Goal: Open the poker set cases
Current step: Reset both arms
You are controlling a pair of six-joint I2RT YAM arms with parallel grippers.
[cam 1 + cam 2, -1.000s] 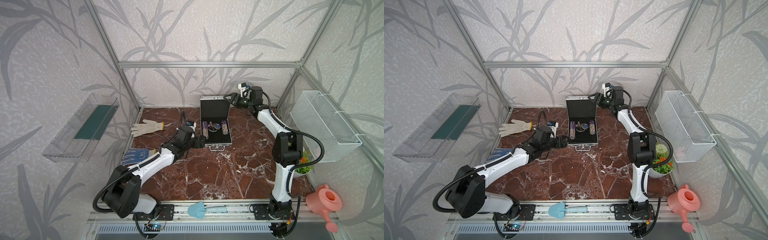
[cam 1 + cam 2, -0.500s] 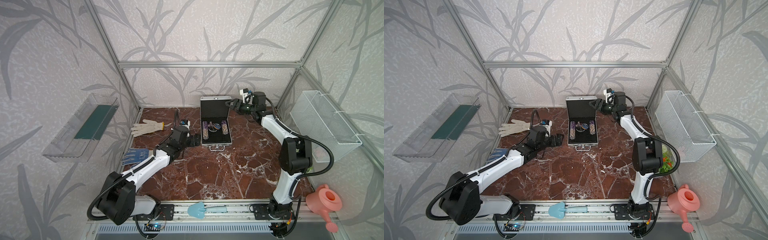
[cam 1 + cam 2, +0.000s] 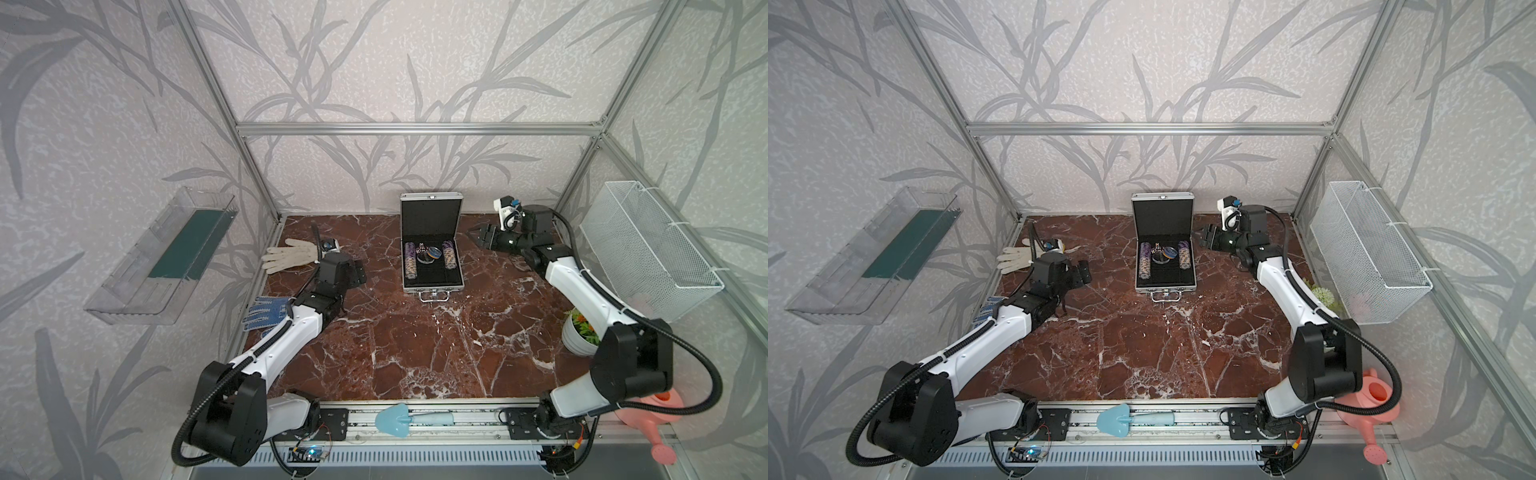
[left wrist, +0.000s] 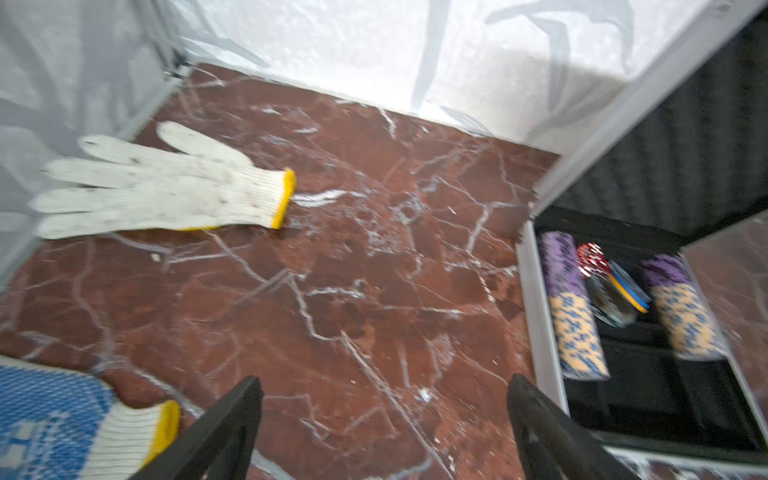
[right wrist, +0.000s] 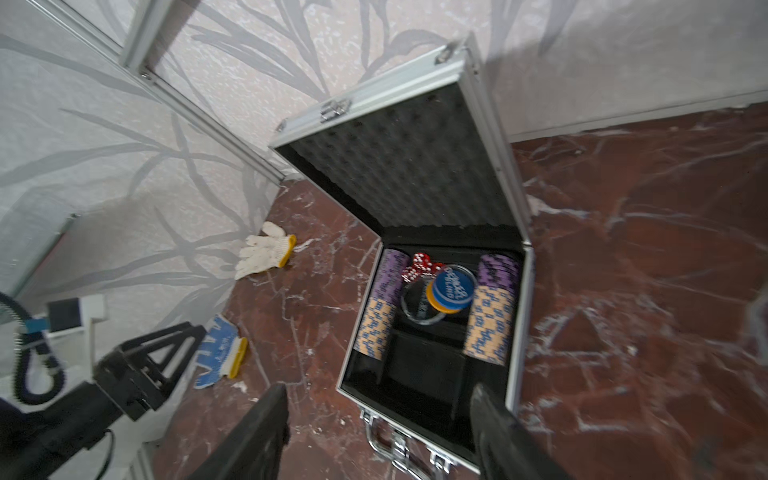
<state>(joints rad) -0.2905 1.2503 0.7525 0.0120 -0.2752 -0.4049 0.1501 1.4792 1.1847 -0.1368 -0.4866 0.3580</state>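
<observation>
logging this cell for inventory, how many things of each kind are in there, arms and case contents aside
poker case: 1
gloves: 2, white glove and blue dotted glove
trowel: 1
watering can: 1
potted plant: 1
wire basket: 1
clear shelf: 1
total: 8

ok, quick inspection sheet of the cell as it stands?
Surface: red marble tabletop, no spills seen.
Job's things: poker set case open, lid upright, chips inside.
Clutter: white glove, blue-dotted glove and potted plant on the top; trowel on the front rail; pink watering can at the front corner.
Grippers: left gripper open, empty; right gripper open, empty; both clear of the case.
Cables: black hoses looped at both arms, no snag seen.
Surroundings: wire basket and clear shelf on the side walls.
</observation>
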